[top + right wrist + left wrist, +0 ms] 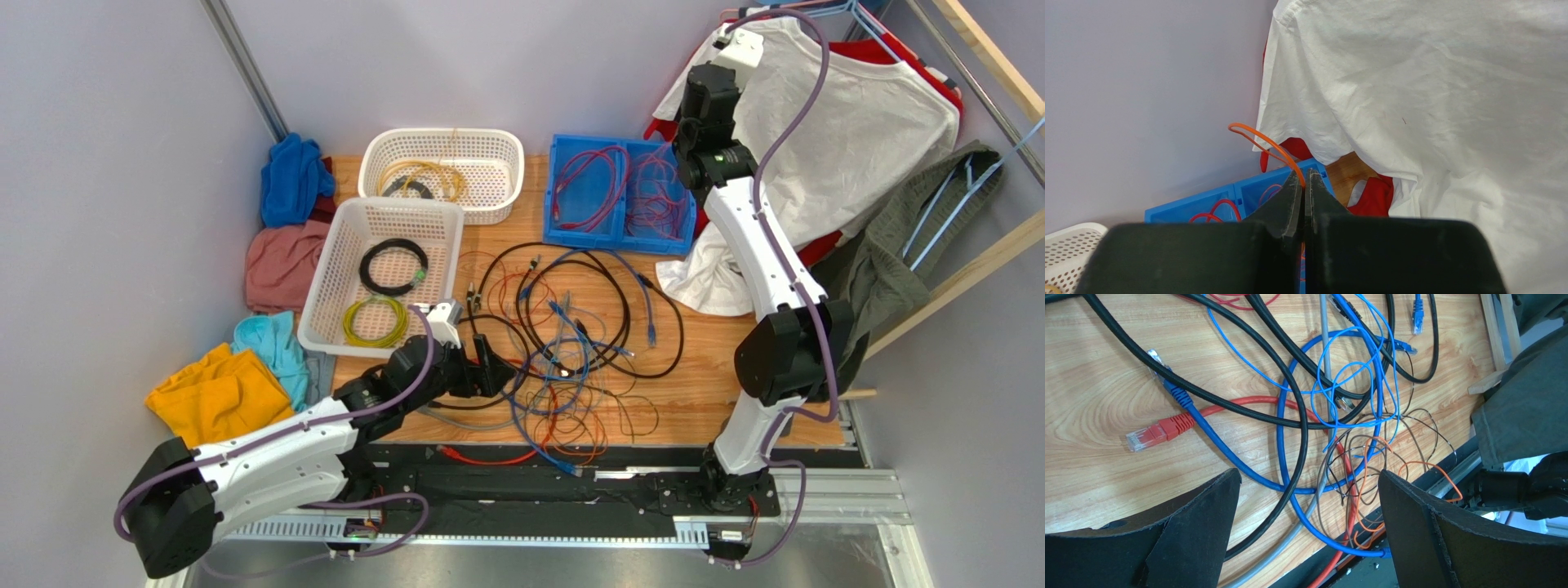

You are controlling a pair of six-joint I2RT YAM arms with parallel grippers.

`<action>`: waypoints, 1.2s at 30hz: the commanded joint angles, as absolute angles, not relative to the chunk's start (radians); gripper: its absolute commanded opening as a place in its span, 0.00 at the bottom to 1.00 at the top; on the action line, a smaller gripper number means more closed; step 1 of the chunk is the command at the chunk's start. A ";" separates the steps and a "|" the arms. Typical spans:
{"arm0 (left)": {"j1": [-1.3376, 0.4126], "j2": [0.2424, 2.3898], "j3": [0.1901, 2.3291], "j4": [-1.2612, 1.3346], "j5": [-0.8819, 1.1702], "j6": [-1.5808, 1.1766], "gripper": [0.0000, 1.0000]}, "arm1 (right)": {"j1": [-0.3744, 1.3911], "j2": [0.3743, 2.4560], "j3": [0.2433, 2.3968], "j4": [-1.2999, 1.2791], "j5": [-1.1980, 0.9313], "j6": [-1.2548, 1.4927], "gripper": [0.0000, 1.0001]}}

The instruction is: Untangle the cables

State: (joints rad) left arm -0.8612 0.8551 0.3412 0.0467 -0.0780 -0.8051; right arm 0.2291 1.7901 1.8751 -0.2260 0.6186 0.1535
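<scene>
The cables (564,343) lie in a loose tangle of black, blue, red, orange and grey strands on the wooden table, spilling over its front edge. My left gripper (491,364) hovers at the tangle's left side, open. In the left wrist view its jaws (1308,473) straddle a blue cable (1284,453), a black one (1300,447) and a grey one, touching none. A red plug (1149,436) lies to the left. My right gripper (1303,173) is raised above the blue bin (1198,202), shut on a thin orange wire (1257,136) that arcs up from its tips.
Two white baskets (383,263) (444,172) with round coils stand at the back left. The blue bin (620,243) holds red and purple wires. Clothes (221,398) are piled left of the table. A white shirt (846,135) hangs at the right. A black rail (552,472) runs along the front.
</scene>
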 commanded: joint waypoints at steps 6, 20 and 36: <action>-0.857 0.871 0.368 0.106 -0.048 -0.811 0.91 | 0.221 1.854 1.832 -0.132 0.615 0.153 0.00; -0.857 0.996 0.387 0.182 -0.006 -0.825 0.91 | 0.173 1.904 1.686 -0.152 0.586 0.235 0.00; -0.859 0.953 0.368 0.178 0.008 -0.847 0.90 | 0.187 1.977 1.747 -0.341 0.409 0.276 0.57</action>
State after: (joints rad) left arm -0.8612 0.9867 0.3508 0.1555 0.0147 -0.8330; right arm 0.1757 1.9892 1.7008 -0.2848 0.4091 0.2592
